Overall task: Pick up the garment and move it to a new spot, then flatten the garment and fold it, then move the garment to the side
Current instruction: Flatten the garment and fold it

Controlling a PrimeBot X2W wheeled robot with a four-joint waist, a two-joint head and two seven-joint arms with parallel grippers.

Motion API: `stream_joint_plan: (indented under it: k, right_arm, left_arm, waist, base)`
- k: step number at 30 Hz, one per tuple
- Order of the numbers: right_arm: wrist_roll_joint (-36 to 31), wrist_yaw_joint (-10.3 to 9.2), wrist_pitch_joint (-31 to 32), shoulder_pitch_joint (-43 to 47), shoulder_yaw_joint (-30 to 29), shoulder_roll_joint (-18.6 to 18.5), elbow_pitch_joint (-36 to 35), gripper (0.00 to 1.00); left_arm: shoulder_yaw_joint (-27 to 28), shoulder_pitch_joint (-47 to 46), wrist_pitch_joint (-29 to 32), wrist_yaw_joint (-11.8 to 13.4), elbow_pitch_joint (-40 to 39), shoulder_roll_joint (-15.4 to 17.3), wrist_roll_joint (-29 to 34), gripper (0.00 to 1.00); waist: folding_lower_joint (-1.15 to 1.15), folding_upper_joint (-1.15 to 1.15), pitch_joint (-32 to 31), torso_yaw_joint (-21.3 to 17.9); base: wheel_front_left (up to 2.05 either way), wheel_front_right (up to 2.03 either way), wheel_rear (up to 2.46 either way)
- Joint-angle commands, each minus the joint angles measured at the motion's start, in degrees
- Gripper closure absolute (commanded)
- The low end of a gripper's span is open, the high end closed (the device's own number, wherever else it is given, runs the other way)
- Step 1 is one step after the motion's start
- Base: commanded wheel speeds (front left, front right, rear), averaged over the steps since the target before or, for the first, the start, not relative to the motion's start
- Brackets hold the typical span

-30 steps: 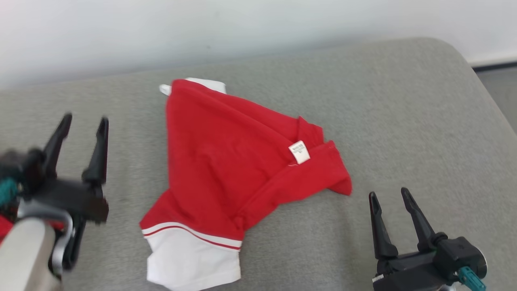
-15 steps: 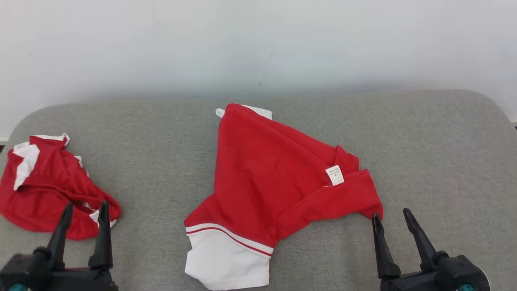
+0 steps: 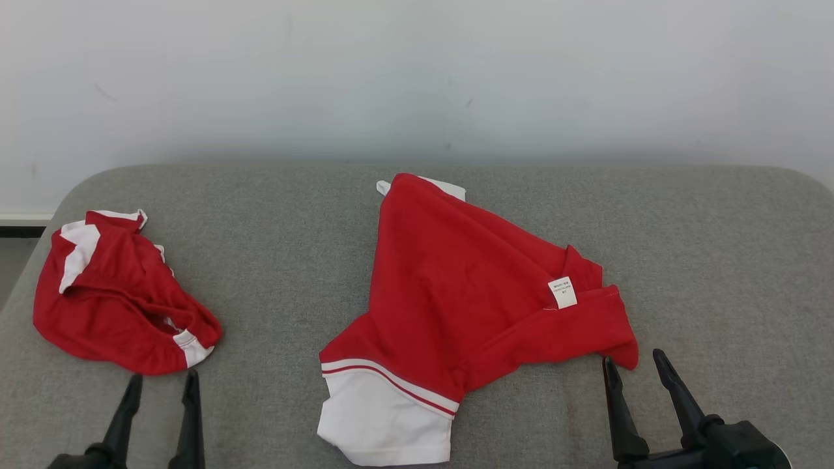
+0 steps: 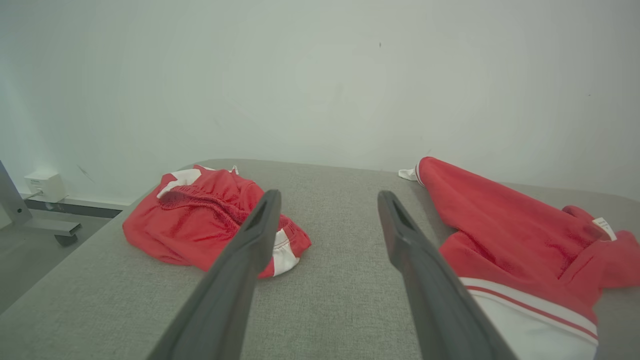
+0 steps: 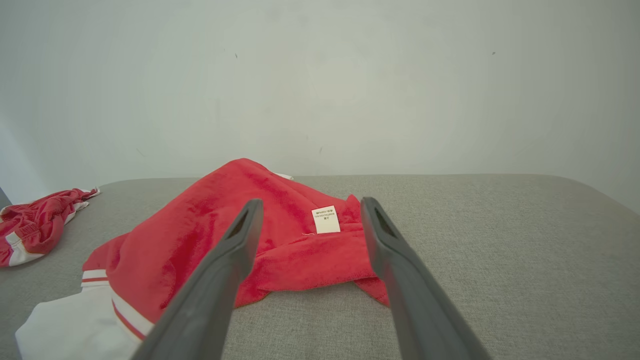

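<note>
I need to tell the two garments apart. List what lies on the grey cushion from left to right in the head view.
crumpled red garment → larger red garment with white hem → bare grey cushion

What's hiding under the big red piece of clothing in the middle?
The red garment lies on the grey cushion. A white bit of cloth peeks out from under its far edge. Anything else beneath is covered, so I cannot tell.
</note>
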Motion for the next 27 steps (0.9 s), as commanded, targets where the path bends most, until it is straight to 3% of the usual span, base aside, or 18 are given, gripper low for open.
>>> stream_joint_plan:
  k: [1, 15, 22, 27]
  right_arm:
    - [-0.07, -0.13, -0.04, 0.58, -0.19, -0.30, 0.22, 0.00]
    - [0.18, -0.13, -0.03, -0.95, -0.82, -1.09, 2.48, 0.00]
    - [0.46, -0.13, -0.03, -7.59, -0.72, -4.01, 7.43, 0.00]
    - [0.04, -0.13, 0.29, -13.78, 0.23, -5.68, 13.26, 0.00]
  left_arm:
    - [0.17, 0.77, -0.04, -0.36, 0.30, -0.54, 1.01, 0.00]
    - [0.71, -0.13, -0.04, -3.18, 3.41, -3.70, 2.52, 0.00]
    - [-6.16, -3.71, -0.04, -4.01, 10.02, -2.44, 2.18, 0.00]
    - [-14.20, -7.65, -0.04, -4.08, 15.83, -0.31, -0.24, 0.00]
  waist:
    - [0.01, 0.00, 0.04, 0.00]
    - [0.01, 0.00, 0.81, -0.52]
    - [0.01, 0.00, 3.42, -0.32]
    - [0.01, 0.00, 5.99, -0.14]
  base:
    - [0.00, 0.00, 0.00]
    - [0.00, 0.00, 0.00]
    - [0.00, 0.00, 0.00]
    - [0.00, 0.00, 0.00]
